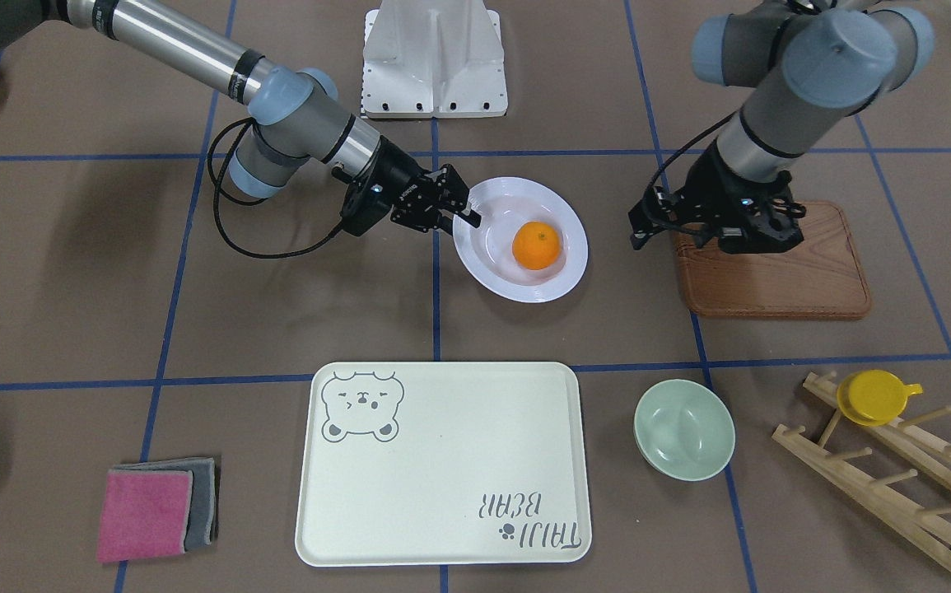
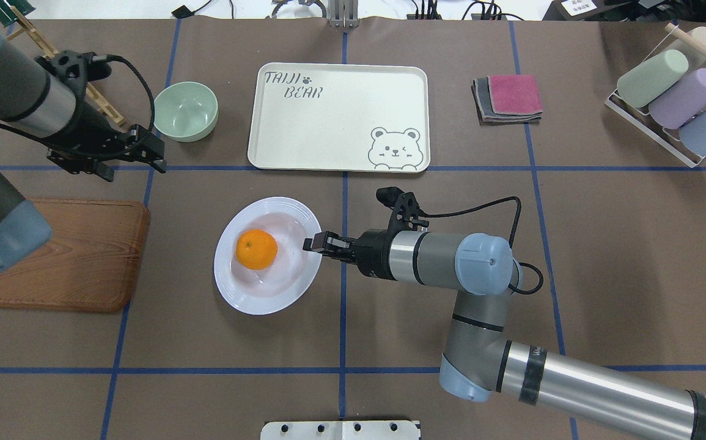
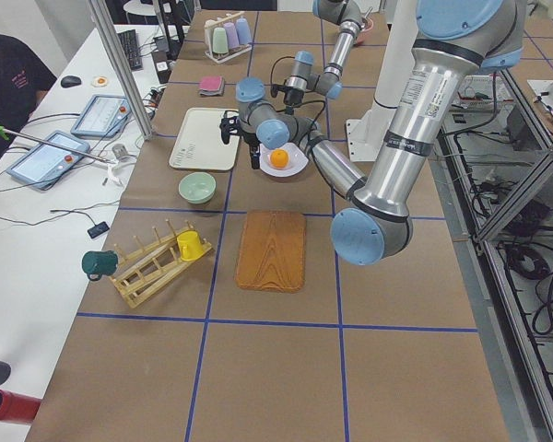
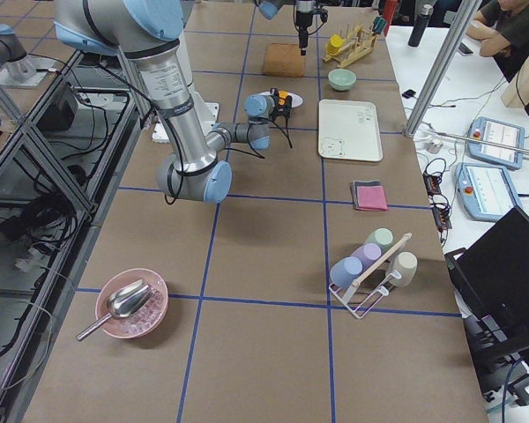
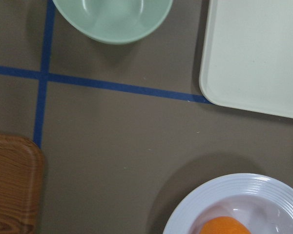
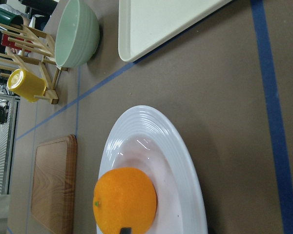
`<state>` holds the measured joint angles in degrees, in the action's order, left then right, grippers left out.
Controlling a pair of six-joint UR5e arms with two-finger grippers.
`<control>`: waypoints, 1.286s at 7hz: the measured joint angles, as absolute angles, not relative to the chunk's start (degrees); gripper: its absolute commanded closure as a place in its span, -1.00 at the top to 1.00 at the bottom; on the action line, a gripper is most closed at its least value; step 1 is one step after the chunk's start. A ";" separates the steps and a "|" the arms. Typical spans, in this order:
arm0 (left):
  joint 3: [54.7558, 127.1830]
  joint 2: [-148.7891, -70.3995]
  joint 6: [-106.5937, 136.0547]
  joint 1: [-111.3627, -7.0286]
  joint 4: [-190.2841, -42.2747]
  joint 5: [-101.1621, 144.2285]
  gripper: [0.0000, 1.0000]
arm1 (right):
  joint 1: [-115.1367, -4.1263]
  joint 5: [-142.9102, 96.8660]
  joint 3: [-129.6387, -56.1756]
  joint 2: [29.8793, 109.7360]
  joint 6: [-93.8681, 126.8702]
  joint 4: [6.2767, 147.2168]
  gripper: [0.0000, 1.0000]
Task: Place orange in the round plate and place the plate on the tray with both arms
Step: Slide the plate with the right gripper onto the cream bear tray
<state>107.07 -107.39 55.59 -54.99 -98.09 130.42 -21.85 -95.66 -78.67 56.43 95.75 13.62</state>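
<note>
green bowl (image 1: 683, 428), wooden board (image 1: 776, 284), yellow cup (image 1: 874, 395) on rack (image 1: 862, 495), folded cloths (image 1: 146, 515).

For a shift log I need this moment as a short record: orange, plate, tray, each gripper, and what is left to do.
orange: lying in the plate
plate: on the table, short of the tray
tray: nothing on it
right gripper: at the plate's rim; grip unclear
left gripper: away from the plate, above the table past the wooden board; open
left to do: plate onto the tray
</note>
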 measured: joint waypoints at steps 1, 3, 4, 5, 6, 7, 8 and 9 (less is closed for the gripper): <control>107.00 -105.70 51.01 -57.92 -97.90 131.99 0.96 | -22.01 -95.61 -78.89 55.78 96.89 13.29 -1.00; 107.13 -104.41 45.70 -60.78 -96.22 133.00 0.96 | -22.15 -95.00 -79.02 54.92 98.65 13.14 -1.00; 107.12 -103.98 43.54 -61.89 -95.63 133.11 0.96 | -22.48 -94.65 -79.12 54.76 99.53 13.09 -1.00; 107.00 -103.56 41.23 -63.00 -94.89 133.14 0.96 | -23.58 -93.85 -79.31 54.71 101.60 13.04 -1.00; 106.85 -103.37 37.96 -64.22 -93.31 133.11 0.96 | -25.73 -91.25 -79.46 54.45 105.98 13.12 -1.00; 106.62 -103.28 35.02 -65.22 -91.96 132.96 0.96 | -28.01 -86.59 -79.10 54.04 111.77 13.57 -1.00; 106.30 -103.25 33.33 -65.78 -91.40 132.76 0.96 | -29.93 -81.20 -78.07 53.81 117.66 15.12 -1.00; 106.09 -103.23 32.73 -66.00 -91.22 132.63 0.96 | -31.01 -77.19 -76.81 53.70 121.06 17.93 -1.00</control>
<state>106.09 -103.23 32.73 -66.00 -91.22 132.63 -31.01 -77.19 -76.81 53.70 121.06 17.93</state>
